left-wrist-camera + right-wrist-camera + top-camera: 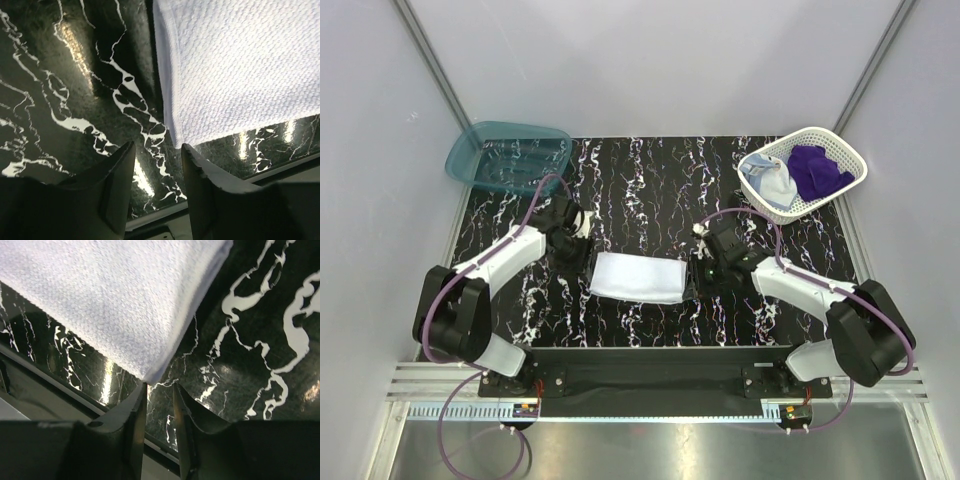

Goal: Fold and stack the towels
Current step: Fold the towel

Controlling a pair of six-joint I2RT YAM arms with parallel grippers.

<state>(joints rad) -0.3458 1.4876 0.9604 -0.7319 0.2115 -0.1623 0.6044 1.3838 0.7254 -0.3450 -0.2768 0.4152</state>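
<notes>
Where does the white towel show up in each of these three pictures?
Top view: the white towel lies flat in the middle, slightly towards the near edge.
Left wrist view: it fills the upper right.
Right wrist view: it fills the upper left.
Shared landmark: the black marbled table under it.

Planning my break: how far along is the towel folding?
Done: the white towel lies folded on the table. In hand: nothing; the left pincer and right pincer stand open at its ends. To do: the blue towel and purple towel sit bunched in the basket; no stack yet.
</notes>
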